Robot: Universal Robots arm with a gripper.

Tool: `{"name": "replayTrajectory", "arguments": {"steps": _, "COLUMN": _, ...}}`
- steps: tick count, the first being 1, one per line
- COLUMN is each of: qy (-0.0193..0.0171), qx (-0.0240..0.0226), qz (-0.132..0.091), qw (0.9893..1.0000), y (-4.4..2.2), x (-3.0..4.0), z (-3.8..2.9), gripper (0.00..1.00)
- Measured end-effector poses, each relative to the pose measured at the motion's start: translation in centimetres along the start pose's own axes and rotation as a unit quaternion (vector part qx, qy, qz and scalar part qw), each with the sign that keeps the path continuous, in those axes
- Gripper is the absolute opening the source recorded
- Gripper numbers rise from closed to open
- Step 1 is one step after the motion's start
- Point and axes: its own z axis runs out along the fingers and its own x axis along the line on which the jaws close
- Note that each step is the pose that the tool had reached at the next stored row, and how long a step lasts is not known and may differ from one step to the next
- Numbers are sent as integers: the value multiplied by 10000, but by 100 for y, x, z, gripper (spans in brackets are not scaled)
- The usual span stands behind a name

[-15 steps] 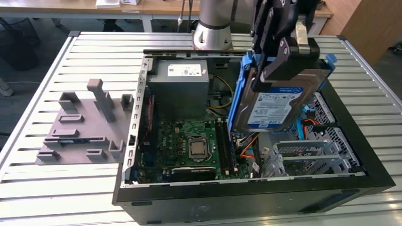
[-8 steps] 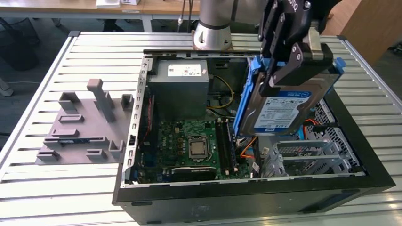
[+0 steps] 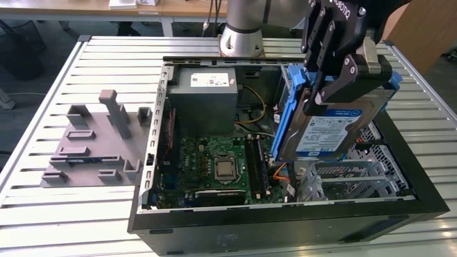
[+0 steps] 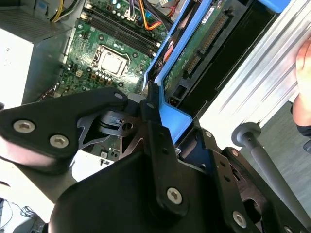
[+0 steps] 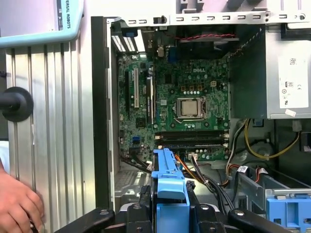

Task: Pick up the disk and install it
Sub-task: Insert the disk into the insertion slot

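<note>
Evidently clamped across the blue carrier frame (image 3: 286,110) for a firm hold, holding the disk (image 3: 330,128) in the gripper (image 3: 345,83) tilted on edge in the air above the open computer case (image 3: 286,222), near the silver drive cage (image 3: 357,174), probably to keep clear of the motherboard (image 3: 221,160).

There is one disk (image 3: 332,128), one gripper (image 3: 330,91) and one open computer case (image 3: 286,225). The case holds one motherboard (image 3: 207,155), one processor socket (image 3: 225,167) and one grey power-supply box (image 3: 205,107). One slatted table (image 3: 71,214) carries one grey fixture block (image 3: 93,150). One person's hand (image 5: 17,204) shows in the first wrist view.
</note>
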Motion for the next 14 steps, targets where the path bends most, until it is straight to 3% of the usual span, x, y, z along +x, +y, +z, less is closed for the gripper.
{"name": "replayTrajectory", "arguments": {"steps": 8, "qy": -2, "qx": 0, "qz": -1, "qw": 10000, "y": -17, "x": 2, "z": 6, "gripper": 36}}
{"name": "replayTrajectory", "arguments": {"steps": 14, "qy": -3, "qx": 0, "qz": 0, "qw": 10000, "y": -107, "x": 0, "z": 19, "gripper": 36}}
